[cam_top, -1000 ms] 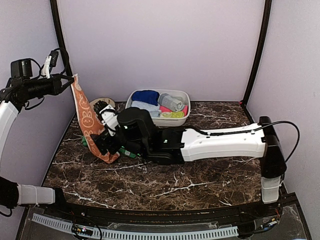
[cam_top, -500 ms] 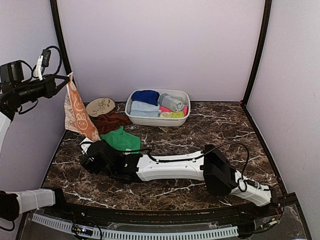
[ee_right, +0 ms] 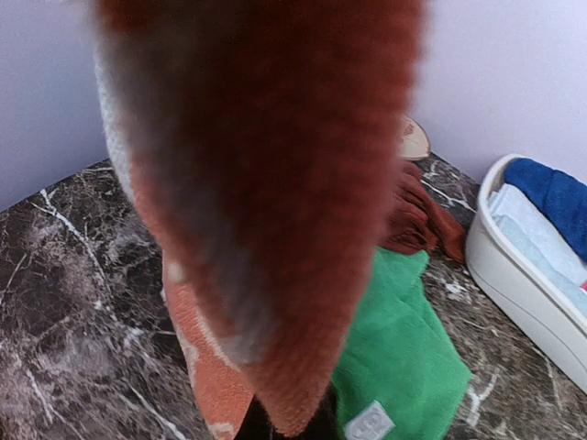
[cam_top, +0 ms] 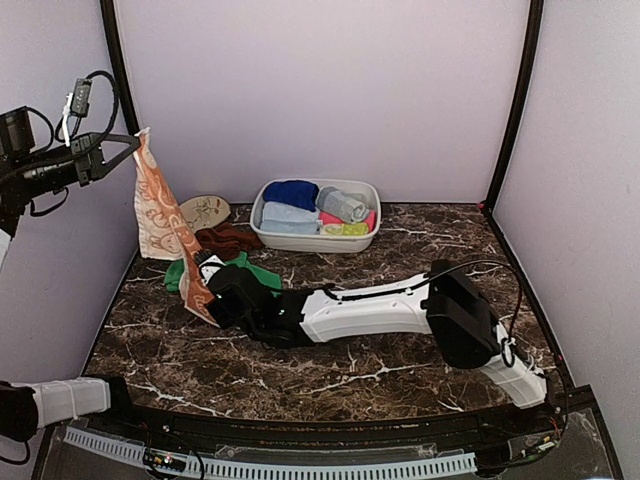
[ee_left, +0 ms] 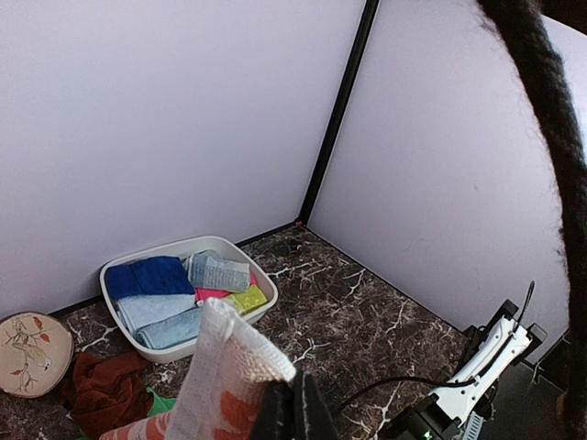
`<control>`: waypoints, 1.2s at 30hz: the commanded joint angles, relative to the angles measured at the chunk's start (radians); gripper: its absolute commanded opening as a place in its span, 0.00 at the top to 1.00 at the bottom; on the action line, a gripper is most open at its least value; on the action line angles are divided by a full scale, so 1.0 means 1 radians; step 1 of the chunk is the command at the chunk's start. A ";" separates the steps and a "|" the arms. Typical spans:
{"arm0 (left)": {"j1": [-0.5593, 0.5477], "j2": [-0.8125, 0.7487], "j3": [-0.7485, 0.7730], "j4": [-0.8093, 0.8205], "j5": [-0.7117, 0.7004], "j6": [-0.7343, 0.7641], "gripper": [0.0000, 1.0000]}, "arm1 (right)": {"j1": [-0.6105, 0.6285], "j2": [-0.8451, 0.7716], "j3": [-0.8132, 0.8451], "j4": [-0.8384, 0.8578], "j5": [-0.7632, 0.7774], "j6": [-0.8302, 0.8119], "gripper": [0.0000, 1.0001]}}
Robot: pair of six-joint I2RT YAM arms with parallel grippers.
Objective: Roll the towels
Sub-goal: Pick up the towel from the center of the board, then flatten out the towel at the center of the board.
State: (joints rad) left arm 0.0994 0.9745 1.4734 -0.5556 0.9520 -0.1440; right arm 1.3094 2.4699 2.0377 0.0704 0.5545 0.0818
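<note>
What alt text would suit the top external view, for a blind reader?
Two robot arms hold up an orange cloth towel with cream prints: the left gripper pinches its top corner, the right gripper its bottom corner. On the dark marble table lie a bright green cloth towel, a rust-brown cloth towel and a white oval plastic basin of cloths.

The orange towel [cam_top: 158, 210] is soft woven cloth; the marbled table [cam_top: 400, 262] is glossy.

Lilac walls [cam_top: 320, 90], black corner posts [cam_top: 515, 100], dark veined marble tabletop [cam_top: 400, 375].
</note>
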 commanded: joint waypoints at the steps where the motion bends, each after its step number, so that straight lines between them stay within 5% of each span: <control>1: -0.004 0.001 0.052 0.067 0.063 -0.033 1.00 | -0.025 -0.243 -0.212 0.084 0.063 0.016 1.00; 8: -0.018 0.033 0.051 0.097 0.061 -0.075 1.00 | -0.060 -0.720 -0.625 0.032 -0.007 0.033 1.00; 18: -0.263 0.059 -0.123 0.004 -0.076 -0.027 1.00 | -0.093 -1.130 -0.811 -0.401 -0.263 0.170 1.00; 27: -0.384 0.118 -0.255 -0.032 -0.319 0.067 1.00 | -0.313 -1.231 -0.979 -0.565 -0.642 0.302 1.00; 34: -0.445 0.250 -0.317 0.053 -0.405 0.084 1.00 | -0.519 -1.097 -0.983 -0.604 -0.716 0.278 1.00; 36: -0.464 0.318 -0.306 0.076 -0.440 0.106 1.00 | -0.592 -1.027 -0.970 -0.591 -0.733 0.284 0.85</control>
State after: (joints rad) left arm -0.3389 1.1992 1.1732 -0.5518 0.6117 -0.0845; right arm 0.8368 1.3396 1.0527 -0.5125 -0.1009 0.3550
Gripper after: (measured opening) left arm 0.008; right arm 0.026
